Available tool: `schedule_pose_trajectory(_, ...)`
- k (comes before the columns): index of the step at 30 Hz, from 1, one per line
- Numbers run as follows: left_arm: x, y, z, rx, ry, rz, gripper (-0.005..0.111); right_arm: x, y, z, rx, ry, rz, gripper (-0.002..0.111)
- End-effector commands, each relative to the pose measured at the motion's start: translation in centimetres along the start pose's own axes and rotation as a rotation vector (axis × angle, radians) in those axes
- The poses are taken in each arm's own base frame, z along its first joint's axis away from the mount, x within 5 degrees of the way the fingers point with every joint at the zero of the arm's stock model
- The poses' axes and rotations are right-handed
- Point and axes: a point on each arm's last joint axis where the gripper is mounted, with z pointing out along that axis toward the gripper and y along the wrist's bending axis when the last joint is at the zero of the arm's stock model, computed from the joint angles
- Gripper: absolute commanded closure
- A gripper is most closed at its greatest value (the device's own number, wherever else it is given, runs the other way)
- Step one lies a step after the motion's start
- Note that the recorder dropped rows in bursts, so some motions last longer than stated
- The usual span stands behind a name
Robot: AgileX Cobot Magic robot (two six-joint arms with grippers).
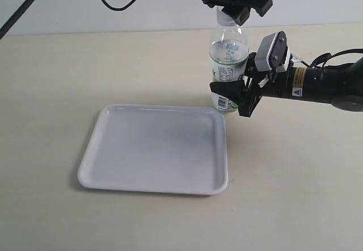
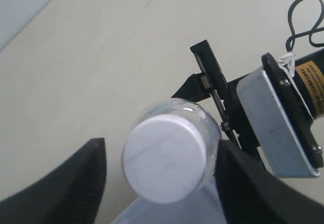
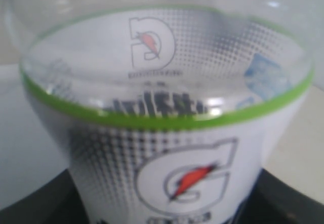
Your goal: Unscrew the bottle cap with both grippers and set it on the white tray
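White, glossy and nearly square, the tray [image 1: 93, 166] lies nearest me on the pale counter [image 1: 45, 80], with rounded corners and a low rim. I count one tray, one bottle, one cap and two tools.

Just past the tray's far right corner the bottle [image 1: 228, 46] stands upright on the counter. Its upper part is clear plastic. Lower down a white label begins at a green band [image 3: 167, 120] and carries a large outlined G with an orange-red bolt [image 3: 195, 181]. A light-blue patch [image 3: 263, 77] shows through from the far side.

My right tool [image 1: 227, 88] comes in level from the right and grips the bottle at the label. One black finger crosses the front of it, and the other is hidden behind. A grey-white block [image 1: 271, 51] sits on that arm, with a small warning sticker [image 1: 296, 92] below it.

Higher up, the cap [image 2: 164, 158] is on the bottle's neck. It is round, plain white and flat on top, and I can see part of its side. My left tool [image 1: 229, 11] hangs over it from above, its jaws parted with one finger either side of the cap. One finger [image 2: 61, 183] stands clear of the cap with counter showing between. The other finger lies close against the bottle's shoulder, and I cannot tell whether it touches.

Farthest back, a black cable [image 1: 113, 4] loops against the light wall.
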Motion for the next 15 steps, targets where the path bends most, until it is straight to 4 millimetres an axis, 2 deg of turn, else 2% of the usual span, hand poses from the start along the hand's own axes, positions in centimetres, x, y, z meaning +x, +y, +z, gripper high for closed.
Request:
schedule_pose_trajectory(1,-0.18,-0.21,-0.43,0.003,-0.007,-0.013,0.068,-0.99,0.02,-0.05,-0.009,-0.060,-0.009,0.108)
schedule_pose_trajectory(2,-0.16,-0.21,-0.43,0.003,-0.004,-0.015,0.073,-0.99,0.02,-0.05,-0.009,-0.060,-0.009,0.108)
schedule_pose_trajectory(3,-0.06,-0.22,-0.43,0.004,0.006,-0.015,0.085,-0.99,0.02,-0.05,-0.009,-0.060,-0.009,0.108)
schedule_pose_trajectory(6,0.06,-0.23,-0.43,0.005,0.019,-0.015,0.107,-0.99,0.02,-0.05,-0.009,-0.060,-0.009,0.108)
schedule_pose_trajectory(11,0.08,-0.23,-0.43,0.004,0.022,-0.097,0.107,-0.99,0.02,-0.05,-0.009,-0.060,-0.009,0.108)
schedule_pose_trajectory(15,0.26,-0.20,-0.44,-0.013,0.041,-0.320,0.107,-0.99,0.02,-0.05,-0.009,-0.060,-0.009,0.108)
